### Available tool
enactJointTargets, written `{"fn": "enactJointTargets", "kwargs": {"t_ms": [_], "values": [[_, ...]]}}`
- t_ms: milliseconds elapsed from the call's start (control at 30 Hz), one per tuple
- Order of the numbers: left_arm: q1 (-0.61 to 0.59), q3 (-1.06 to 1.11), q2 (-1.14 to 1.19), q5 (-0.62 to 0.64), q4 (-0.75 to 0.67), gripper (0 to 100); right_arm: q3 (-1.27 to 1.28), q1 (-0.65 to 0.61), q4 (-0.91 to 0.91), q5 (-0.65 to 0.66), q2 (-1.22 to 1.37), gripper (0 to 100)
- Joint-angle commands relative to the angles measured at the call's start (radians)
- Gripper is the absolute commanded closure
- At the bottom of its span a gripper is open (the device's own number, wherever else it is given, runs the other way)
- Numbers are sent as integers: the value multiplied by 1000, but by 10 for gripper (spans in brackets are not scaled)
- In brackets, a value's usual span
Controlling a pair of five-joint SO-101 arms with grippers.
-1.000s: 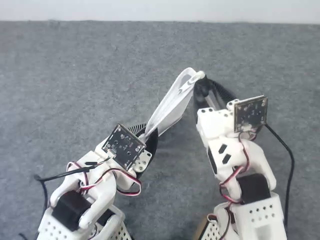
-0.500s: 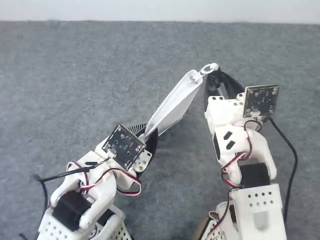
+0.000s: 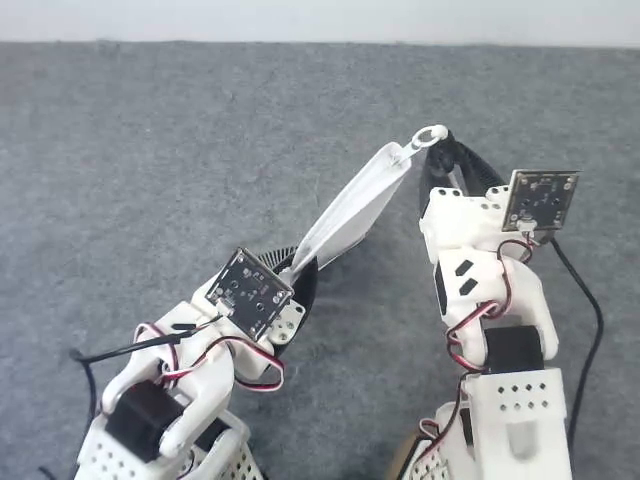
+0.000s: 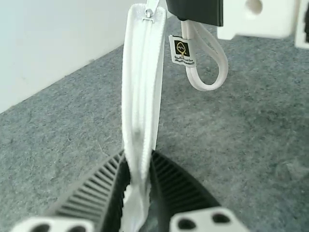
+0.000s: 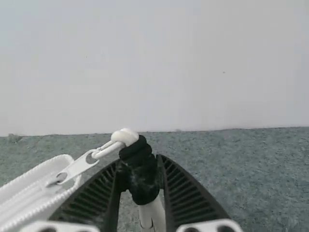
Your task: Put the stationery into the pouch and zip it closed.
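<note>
Diagonally taut pouch (image 3: 348,212): left jaws tight on its end, right jaws on cord (image 5: 139,171)

Bright, even, diffuse light — shadows stay soft and faint in every view.

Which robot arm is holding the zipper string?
The right end effector pinches the zipper cord; the left end effector clamps the white pouch at its other end.

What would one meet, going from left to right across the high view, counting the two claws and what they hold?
left claw → pouch → zipper pull → right claw
</note>
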Motion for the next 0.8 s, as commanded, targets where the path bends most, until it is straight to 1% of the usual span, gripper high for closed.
{"fn": "enactJointTargets", "kwargs": {"t_ms": [0,100,200,267,333,467,533,600,700,767], "values": [[-23,7,-6,-3,18,991,-21,90,-30,-17,12,993],[-23,7,-6,-3,18,991,-21,99,-30,-23,12,993],[-23,7,-6,-3,18,991,-23,140,-30,-87,12,993],[-23,7,-6,-3,18,991,-23,150,-30,-97,12,993],[-23,7,-6,-3,18,991,-23,137,-24,-98,7,993],[-23,7,-6,-3,18,991,-20,67,-18,-95,2,986],[-25,7,-6,-3,18,991,-17,25,12,-95,2,939],[-32,7,-6,-3,15,991,-18,-15,58,-100,2,856],[-107,-1,-6,-3,0,991,-18,-71,108,-100,2,730],[-183,-1,-6,-3,-28,991,-18,-101,137,-97,2,675]]}}
